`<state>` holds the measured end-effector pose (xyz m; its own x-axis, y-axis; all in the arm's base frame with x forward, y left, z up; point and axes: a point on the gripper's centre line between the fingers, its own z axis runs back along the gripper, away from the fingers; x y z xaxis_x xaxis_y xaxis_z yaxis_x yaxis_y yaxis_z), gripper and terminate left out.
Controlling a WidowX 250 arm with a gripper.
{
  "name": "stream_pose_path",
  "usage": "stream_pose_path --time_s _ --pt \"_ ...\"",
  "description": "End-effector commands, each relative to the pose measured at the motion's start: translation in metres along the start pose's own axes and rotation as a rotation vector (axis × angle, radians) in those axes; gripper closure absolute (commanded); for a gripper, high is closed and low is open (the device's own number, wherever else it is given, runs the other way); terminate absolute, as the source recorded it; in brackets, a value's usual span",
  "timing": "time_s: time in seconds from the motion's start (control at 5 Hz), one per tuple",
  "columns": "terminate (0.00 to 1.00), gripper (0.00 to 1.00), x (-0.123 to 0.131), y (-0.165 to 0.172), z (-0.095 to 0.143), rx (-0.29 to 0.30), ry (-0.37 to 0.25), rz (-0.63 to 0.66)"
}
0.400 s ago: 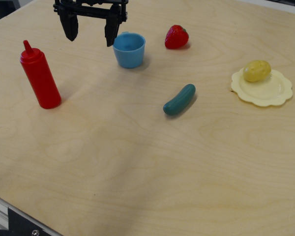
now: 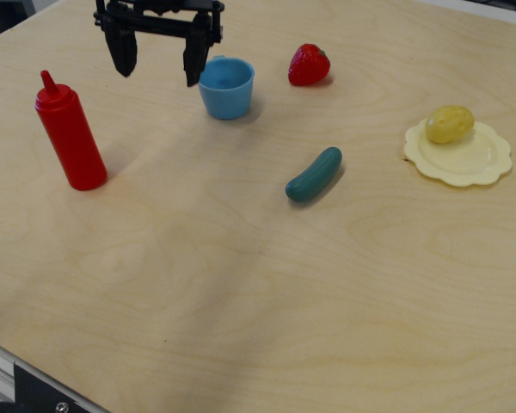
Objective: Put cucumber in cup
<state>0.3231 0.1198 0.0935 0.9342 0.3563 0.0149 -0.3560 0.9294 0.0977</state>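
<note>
At eleven o'clock on the table, my claw (image 2: 159, 67) hangs spread and empty, barely shifted from a moment ago, just left of the cup (image 2: 226, 87). Cucumber (image 2: 314, 175) lies untouched at the cup's five o'clock; the approach has not begun.

Cup (image 2: 226, 87) back center, strawberry (image 2: 309, 64) to its right, squeeze bottle (image 2: 70, 133) far left. Cucumber (image 2: 314, 175) mid-table. Potato (image 2: 449, 124) on plate (image 2: 469, 160) at right.
</note>
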Motion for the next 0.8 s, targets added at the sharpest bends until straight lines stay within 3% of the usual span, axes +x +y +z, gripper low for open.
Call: stream_pose_path --time_s 0.0,0.4,0.6 --pt "0.0 0.0 0.002 -0.054 0.018 -0.07 -0.064 -0.25" --pt "0.0 0.0 -0.011 -0.114 0.009 -0.116 -0.075 -0.476" --pt "0.0 0.0 -0.01 -0.14 -0.01 -0.118 -0.054 -0.584"
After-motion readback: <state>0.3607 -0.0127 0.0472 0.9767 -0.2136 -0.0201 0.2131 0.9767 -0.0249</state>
